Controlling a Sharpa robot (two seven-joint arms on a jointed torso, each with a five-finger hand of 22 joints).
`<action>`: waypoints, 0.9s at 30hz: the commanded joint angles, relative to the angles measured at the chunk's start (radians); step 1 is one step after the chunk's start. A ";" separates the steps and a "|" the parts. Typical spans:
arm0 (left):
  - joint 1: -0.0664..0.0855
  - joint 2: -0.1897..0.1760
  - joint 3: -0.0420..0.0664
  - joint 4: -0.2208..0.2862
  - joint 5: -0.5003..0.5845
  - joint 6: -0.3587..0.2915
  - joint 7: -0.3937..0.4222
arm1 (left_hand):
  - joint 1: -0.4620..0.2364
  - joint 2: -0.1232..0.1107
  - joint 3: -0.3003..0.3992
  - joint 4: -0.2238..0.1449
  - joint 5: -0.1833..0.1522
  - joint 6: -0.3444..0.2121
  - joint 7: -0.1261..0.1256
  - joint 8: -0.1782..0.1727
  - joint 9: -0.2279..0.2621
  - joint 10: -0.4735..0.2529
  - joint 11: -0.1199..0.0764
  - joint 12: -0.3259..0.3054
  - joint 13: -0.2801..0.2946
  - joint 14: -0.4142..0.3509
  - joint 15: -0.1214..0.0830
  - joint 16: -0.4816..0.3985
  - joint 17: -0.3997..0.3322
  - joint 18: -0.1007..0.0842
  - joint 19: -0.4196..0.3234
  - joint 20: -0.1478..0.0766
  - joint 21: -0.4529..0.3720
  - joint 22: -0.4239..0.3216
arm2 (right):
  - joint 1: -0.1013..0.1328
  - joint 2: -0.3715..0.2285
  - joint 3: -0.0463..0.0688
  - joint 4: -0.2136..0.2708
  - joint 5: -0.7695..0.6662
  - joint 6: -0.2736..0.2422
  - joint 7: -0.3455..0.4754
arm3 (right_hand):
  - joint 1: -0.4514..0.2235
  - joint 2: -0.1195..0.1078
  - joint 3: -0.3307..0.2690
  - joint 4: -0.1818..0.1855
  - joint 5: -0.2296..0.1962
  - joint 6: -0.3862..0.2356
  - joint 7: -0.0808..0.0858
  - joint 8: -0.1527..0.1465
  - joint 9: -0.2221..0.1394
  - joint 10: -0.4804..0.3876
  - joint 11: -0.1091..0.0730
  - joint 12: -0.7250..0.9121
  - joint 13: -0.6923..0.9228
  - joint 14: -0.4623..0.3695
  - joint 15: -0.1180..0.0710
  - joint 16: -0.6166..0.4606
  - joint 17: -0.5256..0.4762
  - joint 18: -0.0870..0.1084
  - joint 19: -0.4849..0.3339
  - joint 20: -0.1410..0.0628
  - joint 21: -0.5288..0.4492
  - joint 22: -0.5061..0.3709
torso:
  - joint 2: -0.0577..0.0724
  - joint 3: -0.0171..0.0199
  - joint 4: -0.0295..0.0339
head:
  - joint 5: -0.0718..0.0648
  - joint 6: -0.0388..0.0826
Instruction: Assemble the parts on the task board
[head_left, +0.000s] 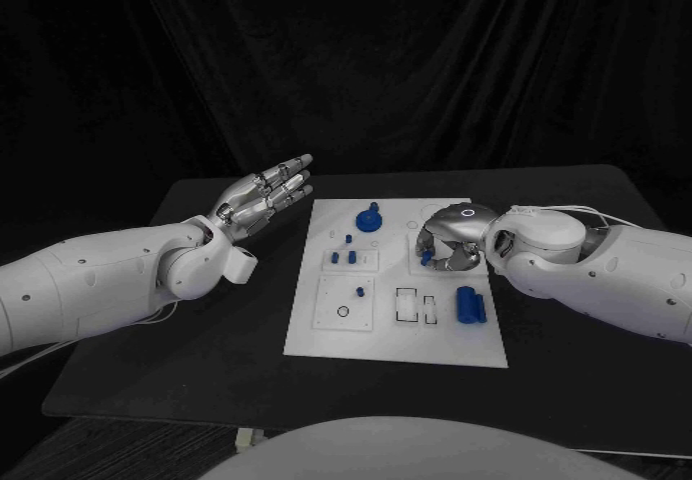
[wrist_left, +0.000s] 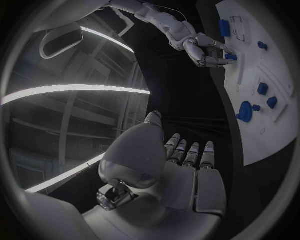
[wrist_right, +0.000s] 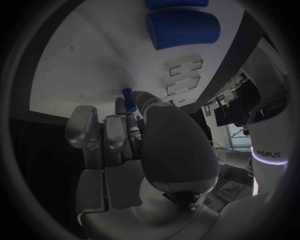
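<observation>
Near the front of the flat white task board (head_left: 397, 340), a blue cylindrical part (head_left: 470, 304) is lying. Mid-board, a small blue peg (wrist_right: 128, 98) is being pinched by the right hand (head_left: 453, 238). Beyond the board's left edge, the left hand (head_left: 265, 198) is being held released, fingers spread.

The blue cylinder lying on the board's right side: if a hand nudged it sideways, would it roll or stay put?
The blue cylinder lies on its side on the flat white task board, so it would probably roll if pushed across its length. It looks rigid and smooth, likely plastic, so it may slip in the fingers. It is small beside the right hand, so probably light.
</observation>
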 joint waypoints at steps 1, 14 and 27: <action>-0.002 0.001 0.001 0.001 0.009 0.013 0.041 | 0.012 -0.001 0.005 -0.002 0.005 0.003 0.004 0.006 0.001 -0.002 0.007 0.007 0.001 0.003 0.001 -0.004 -0.002 0.007 -0.001 0.005 -0.003 -0.002 | -0.002 0.001 0.001 0.000 0.008 -0.034 0.016 | 0.008 -0.003 0.009 -0.003 -0.009 0.012 0.001 0.009 0.006 0.017 -0.002 -0.001 -0.003 0.009 -0.003 0.005 0.003 -0.003 0.007 -0.001 0.008 0.143 | 0.000 -0.0001 -0.0001 | 0.000 0.000; -0.004 0.002 0.001 -0.001 0.009 0.017 0.027 | 0.021 0.002 0.009 -0.006 0.010 0.029 0.015 0.012 0.005 -0.002 0.008 0.007 0.001 0.003 0.001 -0.004 -0.002 0.008 -0.001 0.007 -0.003 -0.002 | -0.003 -0.008 0.001 0.009 0.011 -0.085 0.027 | 0.042 0.016 0.037 -0.046 -0.002 0.072 0.004 0.052 0.053 0.096 -0.021 0.008 -0.007 0.021 -0.016 0.013 0.019 -0.007 0.017 -0.012 0.035 0.149 | -0.001 0.0003 0.0000 | 0.003 0.000; -0.004 -0.001 0.001 0.000 0.009 0.015 0.020 | 0.022 0.002 0.009 -0.007 0.010 0.035 0.017 0.014 0.005 -0.002 0.009 0.007 0.001 0.003 0.001 -0.004 -0.002 0.008 -0.001 0.007 -0.003 -0.002 | 0.025 -0.051 0.001 0.079 0.011 -0.081 0.012 | 0.045 0.014 0.039 -0.057 -0.002 0.087 0.002 0.064 0.067 0.108 -0.021 0.002 -0.011 0.020 -0.017 0.009 0.011 -0.006 0.016 -0.015 0.032 0.148 | -0.001 0.0001 -0.0001 | 0.010 0.000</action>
